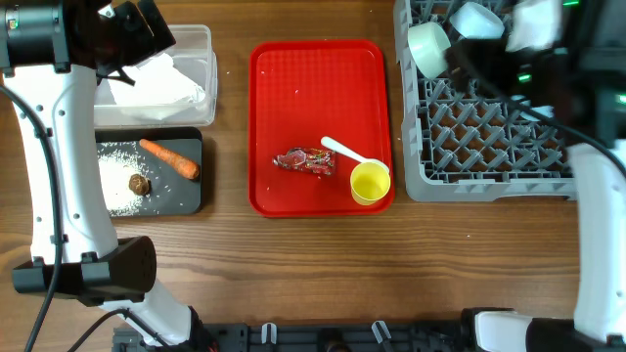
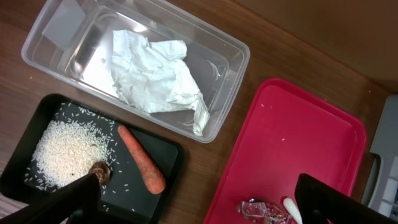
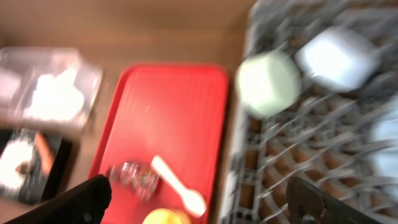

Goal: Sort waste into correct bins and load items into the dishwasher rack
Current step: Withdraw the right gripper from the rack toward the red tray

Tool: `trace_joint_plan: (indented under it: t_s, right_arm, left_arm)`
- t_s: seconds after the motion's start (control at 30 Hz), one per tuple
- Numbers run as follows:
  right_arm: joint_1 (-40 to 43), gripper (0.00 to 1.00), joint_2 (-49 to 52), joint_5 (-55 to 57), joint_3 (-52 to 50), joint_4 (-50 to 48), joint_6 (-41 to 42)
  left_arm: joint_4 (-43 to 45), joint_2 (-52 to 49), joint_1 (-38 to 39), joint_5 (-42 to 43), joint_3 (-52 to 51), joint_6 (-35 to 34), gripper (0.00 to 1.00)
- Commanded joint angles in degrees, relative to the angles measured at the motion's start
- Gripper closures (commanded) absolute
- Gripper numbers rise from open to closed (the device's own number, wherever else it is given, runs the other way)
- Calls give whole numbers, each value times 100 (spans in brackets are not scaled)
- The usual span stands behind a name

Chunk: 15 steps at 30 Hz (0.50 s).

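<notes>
My left pincer point(image 2: 200, 205) and right pincer point(image 3: 193, 208) gape wide and empty; grabbing the small red printed snack wrapper point(image 1: 304, 161) could, I judge, nudge the white plastic spoon point(image 1: 344, 152) just beside it.

The left end effector point(image 2: 198, 190) and the right end effector point(image 3: 196, 194) both hover, fingers spread wide, gripping nothing.
</notes>
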State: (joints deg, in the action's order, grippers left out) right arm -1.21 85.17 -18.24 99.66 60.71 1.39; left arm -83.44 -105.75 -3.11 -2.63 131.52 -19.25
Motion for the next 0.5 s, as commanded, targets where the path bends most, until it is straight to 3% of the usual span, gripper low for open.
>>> trace_joint_plan:
  t_s: [0.0, 0.27, 0.47]
  right_arm:
    - [-546, 11, 153, -247, -442, -140, -118]
    - [-1679, 16, 824, -2, -699, -483, 0]
    - [-1471, 13, 651, 466, -691, -490, 164]
  left_arm:
    - [2, -22, -17, 24, -26, -55, 0]
    - [39, -22, -15, 83, -26, -120, 0]
    - [48, -22, -15, 138, -26, -118, 0]
